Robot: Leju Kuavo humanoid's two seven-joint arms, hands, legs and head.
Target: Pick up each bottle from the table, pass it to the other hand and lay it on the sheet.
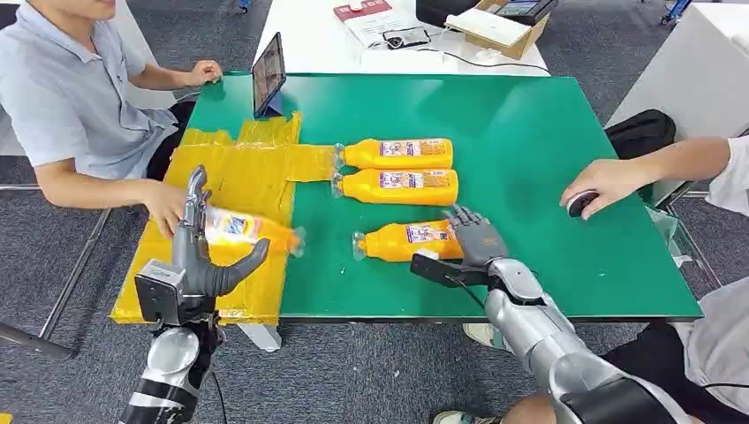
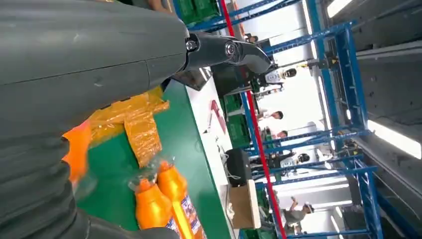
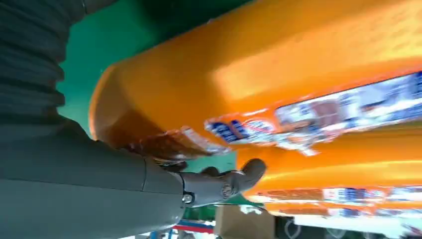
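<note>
your left hand (image 1: 199, 265) is raised over the yellow sheet (image 1: 238, 177) at the left end of the green tabletop (image 1: 530, 132), its fingers (image 1: 194, 190) spread upward and the thumb stuck out to the side. a blurred bottle (image 1: 252, 230) sits just behind those fingers, over the sheet; you cannot tell from the blur whether they grip it, and a person's hand (image 1: 163, 205) is right beside it.

your right hand (image 1: 477, 237) lies on the base end of the nearest bottle (image 1: 408, 240), which rests on its side on the tabletop with its cap toward the sheet. in the right wrist view the hand is open at that bottle's base, not closing around it.

two more bottles (image 1: 397, 170) lie side by side farther back, caps touching the sheet's edge. another person's hand (image 1: 596, 187) rests on the tabletop at the right.
</note>
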